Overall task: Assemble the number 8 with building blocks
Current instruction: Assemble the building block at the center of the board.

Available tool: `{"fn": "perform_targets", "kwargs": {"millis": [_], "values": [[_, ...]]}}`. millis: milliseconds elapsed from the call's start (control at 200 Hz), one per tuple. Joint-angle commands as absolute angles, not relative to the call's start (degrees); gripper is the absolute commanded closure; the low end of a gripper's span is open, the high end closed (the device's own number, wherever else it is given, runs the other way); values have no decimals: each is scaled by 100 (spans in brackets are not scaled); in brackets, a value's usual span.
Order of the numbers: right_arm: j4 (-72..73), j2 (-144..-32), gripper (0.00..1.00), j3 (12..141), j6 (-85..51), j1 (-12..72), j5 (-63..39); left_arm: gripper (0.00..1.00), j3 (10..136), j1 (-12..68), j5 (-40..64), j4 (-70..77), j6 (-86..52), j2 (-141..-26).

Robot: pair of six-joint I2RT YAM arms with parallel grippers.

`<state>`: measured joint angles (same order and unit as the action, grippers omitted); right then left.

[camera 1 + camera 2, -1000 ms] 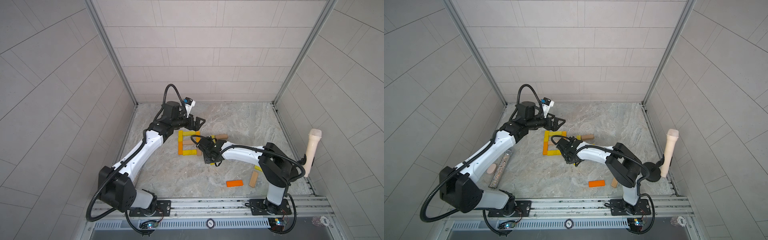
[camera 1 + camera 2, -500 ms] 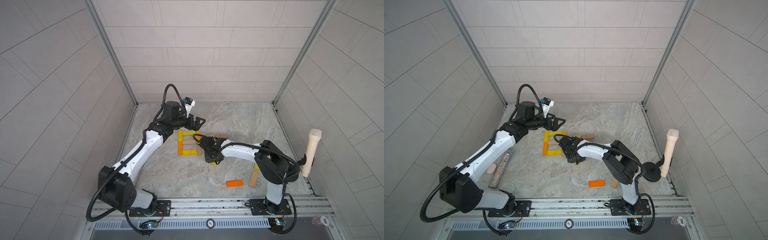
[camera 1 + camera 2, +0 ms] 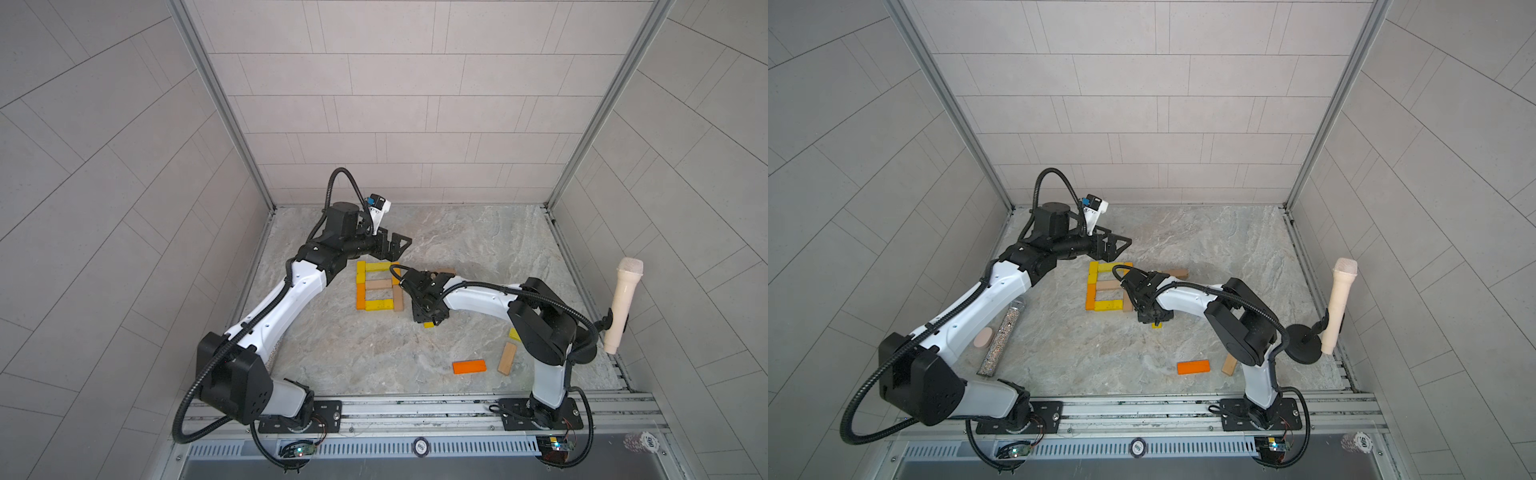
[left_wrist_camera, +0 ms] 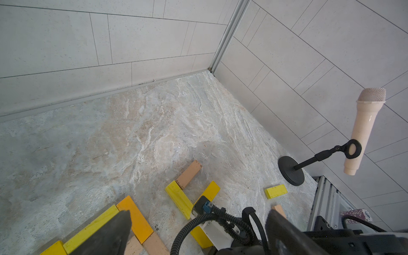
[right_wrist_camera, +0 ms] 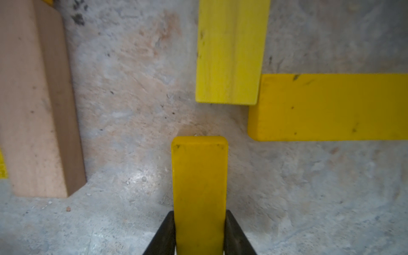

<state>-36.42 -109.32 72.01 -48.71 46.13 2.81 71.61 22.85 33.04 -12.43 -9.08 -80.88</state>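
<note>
Bright, even, diffuse light fills both top views, leaving only faint, soft shadows on the marbled surface (image 3: 478,249), and the lines of the tiled walls (image 3: 374,104) bow toward the frame edges. The right wrist close-up is soft, with the tan block (image 5: 33,99) blurred and the yellow block (image 5: 199,187) between the jaws clearer

Pale grey rectangular-tiled walls (image 3: 395,104) close in three sides, joined at the back corners by slim brushed-aluminium posts (image 3: 221,104). The marbled grey-beige stone-look surface (image 3: 478,241) is matte, under soft, even light with only faint shadows. A ribbed metal rail (image 3: 415,409) runs along the front edge.
</note>
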Motion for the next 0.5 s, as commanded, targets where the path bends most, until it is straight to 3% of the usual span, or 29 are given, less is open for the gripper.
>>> {"fn": "perform_targets", "kwargs": {"millis": [0, 495], "values": [[-3716, -11031, 63, 7356, -4947, 4573, 386, 0, 7099, 2278, 3389, -1088, -926, -7971], [-3700, -11118, 63, 7383, -4964, 4467, 421, 0, 7100, 2303, 3385, -1081, -932, -7955]]}}
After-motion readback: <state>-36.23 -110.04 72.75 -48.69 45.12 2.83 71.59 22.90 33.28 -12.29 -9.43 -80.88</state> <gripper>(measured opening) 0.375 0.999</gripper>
